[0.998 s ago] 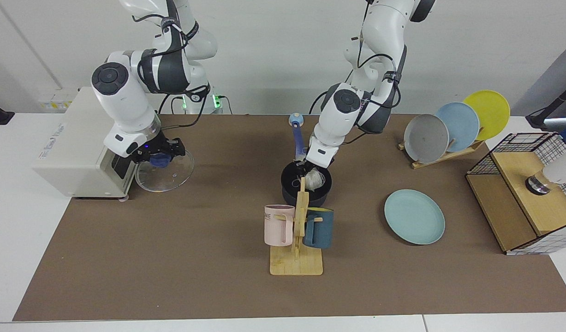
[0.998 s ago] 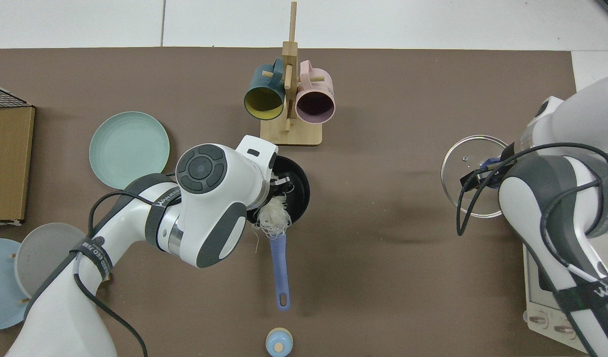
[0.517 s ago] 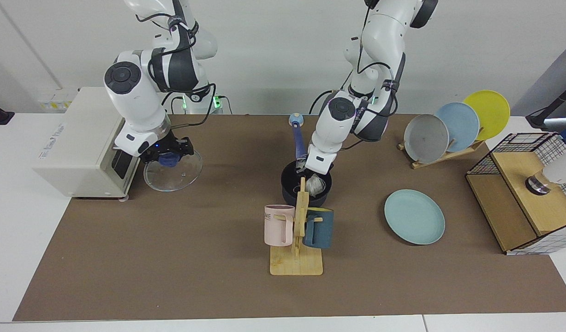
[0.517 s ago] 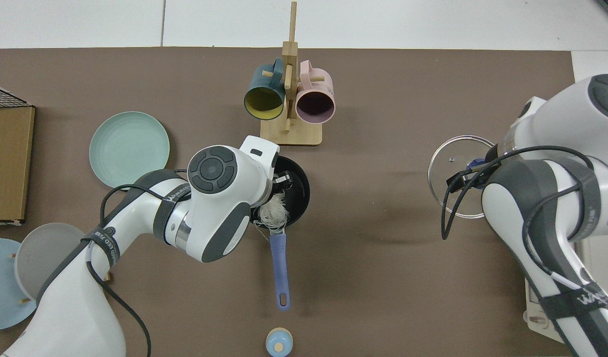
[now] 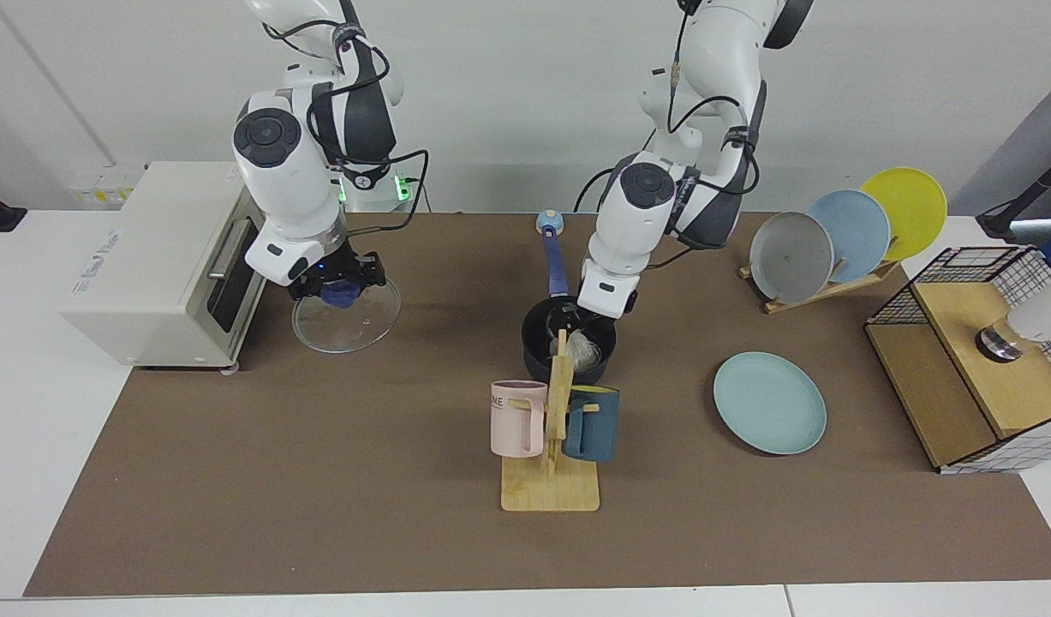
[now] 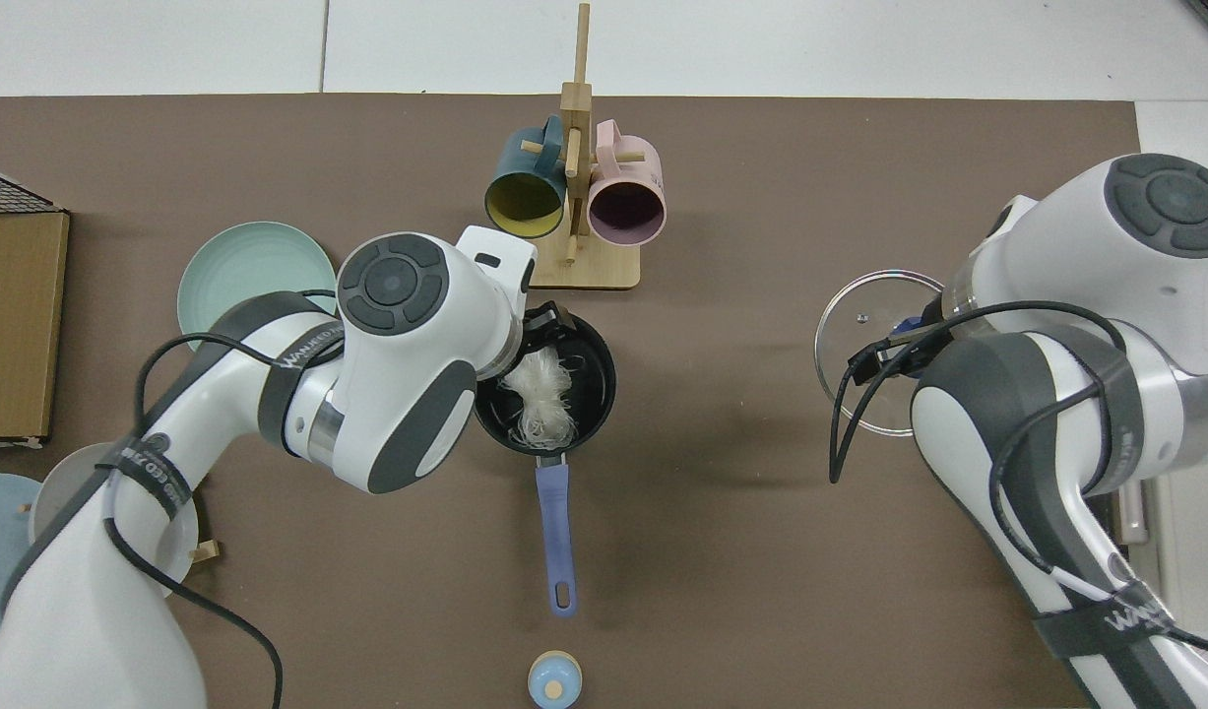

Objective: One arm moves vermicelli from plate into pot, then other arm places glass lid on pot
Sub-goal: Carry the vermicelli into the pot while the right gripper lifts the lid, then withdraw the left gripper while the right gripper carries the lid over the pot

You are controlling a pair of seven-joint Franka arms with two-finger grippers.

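Note:
The vermicelli point(image 5: 583, 350) point(image 6: 542, 394) lies as a whitish tangle inside the black pot point(image 5: 538, 330) point(image 6: 596, 362). The pot's blue handle point(image 5: 556, 266) point(image 6: 554, 522) points towards the robots. My left gripper point(image 5: 587, 317) hovers just above the pot's rim, open, mostly hidden under its wrist in the top view. The teal-green plate point(image 5: 769, 403) point(image 6: 229, 286) is bare. My right gripper point(image 5: 341, 291) is shut on the blue knob of the glass lid point(image 5: 345, 315) point(image 6: 859, 345), which hangs above the mat, well to the side of the pot.
A wooden mug rack point(image 5: 551, 488) point(image 6: 576, 266) with a pink and a dark blue mug stands just in front of the pot. A toaster oven point(image 5: 148, 266) sits beside the right arm. A rack of grey, sky-blue and yellow plates point(image 5: 833, 236) and a wire crate point(image 5: 970, 360) stand past the plate.
The vermicelli went from hanging at the pot's rim to lying inside it, and the left gripper rose off it. The right arm carried the lid towards the pot.

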